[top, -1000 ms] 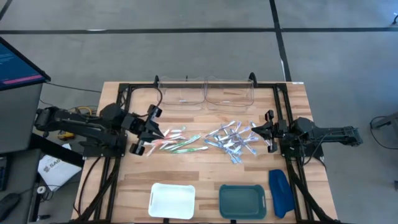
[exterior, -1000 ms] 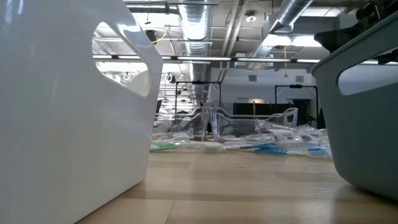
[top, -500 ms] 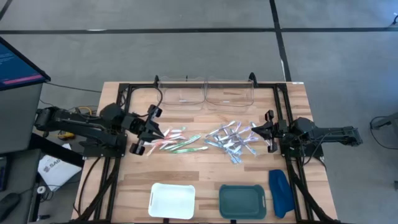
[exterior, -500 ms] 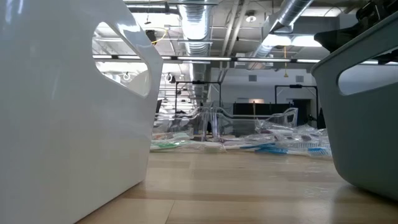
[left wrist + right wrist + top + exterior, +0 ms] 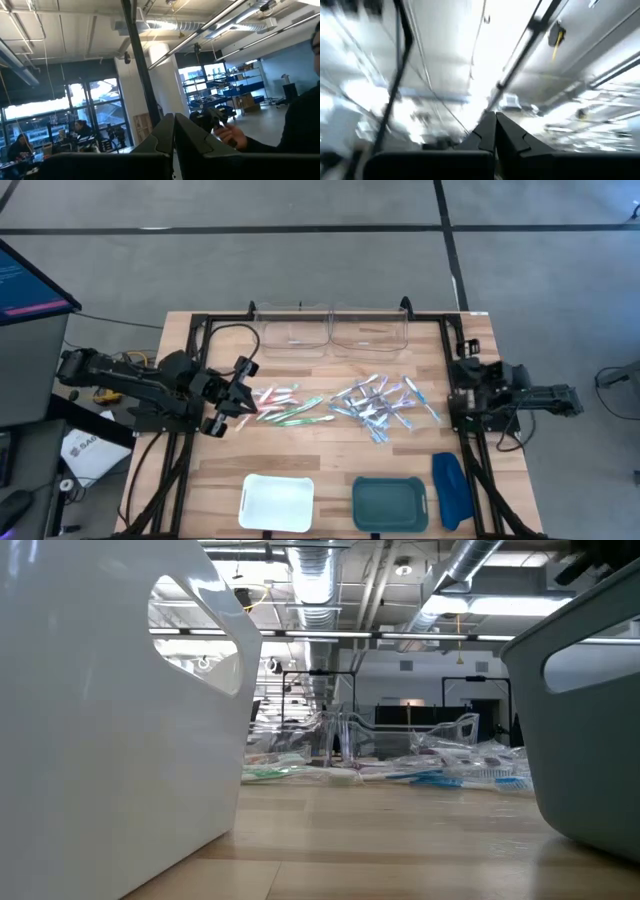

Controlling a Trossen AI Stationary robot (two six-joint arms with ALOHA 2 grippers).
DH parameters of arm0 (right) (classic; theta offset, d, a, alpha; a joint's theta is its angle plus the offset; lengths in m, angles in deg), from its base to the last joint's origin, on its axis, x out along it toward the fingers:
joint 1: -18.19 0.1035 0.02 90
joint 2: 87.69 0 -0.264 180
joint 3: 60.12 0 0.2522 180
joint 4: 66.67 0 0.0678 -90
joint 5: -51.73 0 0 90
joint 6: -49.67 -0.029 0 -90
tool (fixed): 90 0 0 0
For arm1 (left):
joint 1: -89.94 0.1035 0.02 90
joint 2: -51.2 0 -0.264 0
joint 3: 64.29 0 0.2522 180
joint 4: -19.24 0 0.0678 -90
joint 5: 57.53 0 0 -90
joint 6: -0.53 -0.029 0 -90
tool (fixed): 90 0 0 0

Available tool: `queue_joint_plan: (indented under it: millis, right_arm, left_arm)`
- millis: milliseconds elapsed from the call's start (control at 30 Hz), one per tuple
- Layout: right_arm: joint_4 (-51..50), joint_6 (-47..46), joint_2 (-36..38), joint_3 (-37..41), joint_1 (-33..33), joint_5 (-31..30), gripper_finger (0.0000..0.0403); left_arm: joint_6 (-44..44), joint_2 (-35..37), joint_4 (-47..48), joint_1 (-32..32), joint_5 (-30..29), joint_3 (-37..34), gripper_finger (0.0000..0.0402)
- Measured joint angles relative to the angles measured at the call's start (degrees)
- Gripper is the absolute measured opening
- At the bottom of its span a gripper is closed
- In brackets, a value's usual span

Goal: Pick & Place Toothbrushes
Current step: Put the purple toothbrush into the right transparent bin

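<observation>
Toothbrushes (image 5: 375,405) outside white tray (image 5: 277,502)

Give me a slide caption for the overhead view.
Toothbrushes lie in two heaps mid-table; both shut grippers, left and right, hold nothing.

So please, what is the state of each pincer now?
Left pincer: closed, holding nothing.
Right pincer: closed, holding nothing.

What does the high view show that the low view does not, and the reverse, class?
Only the high view shows the left gripper, the right gripper, both shut and empty, and the dark-blue oblong object. Only the low view shows the ceiling ducts. Both show the toothbrushes, the white bin, the teal bin and the clear containers.
</observation>
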Motion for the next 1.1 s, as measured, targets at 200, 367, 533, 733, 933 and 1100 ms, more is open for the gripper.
queue_joint_plan:
  millis: [200, 367, 533, 733, 933, 1100]
  right_arm:
    - [3.03, 2.06, -1.63, -0.10, 0.64, 0.81, 0.0000]
    - [9.51, 5.30, -5.30, -0.85, 0.60, 0.81, 0.0000]
    - [10.24, -0.50, -10.29, -5.64, 0.60, 3.47, 0.0000]
    - [8.25, -0.94, -17.10, -8.76, 0.58, 4.00, 0.0000]
    - [8.75, -0.98, -22.62, -10.73, 0.58, 3.32, 0.0000]
    - [8.33, 1.27, -27.21, -13.44, 0.59, 3.19, 0.0000]
  left_arm:
    - [-8.65, -0.69, 1.50, 2.29, -0.10, 0.00, 0.0008]
    - [-14.45, -3.39, -0.97, 4.70, -0.35, -0.07, 0.0008]
    - [-14.26, -5.69, -8.19, 5.18, -0.36, -0.07, 0.0008]
    - [-12.16, -5.65, -10.54, 4.06, -0.28, -0.07, 0.0008]
    - [-12.30, -7.18, -10.62, 3.26, -0.15, 0.10, 0.0008]
    - [-10.50, -7.62, -10.77, 2.07, -0.08, 0.50, 0.0008]
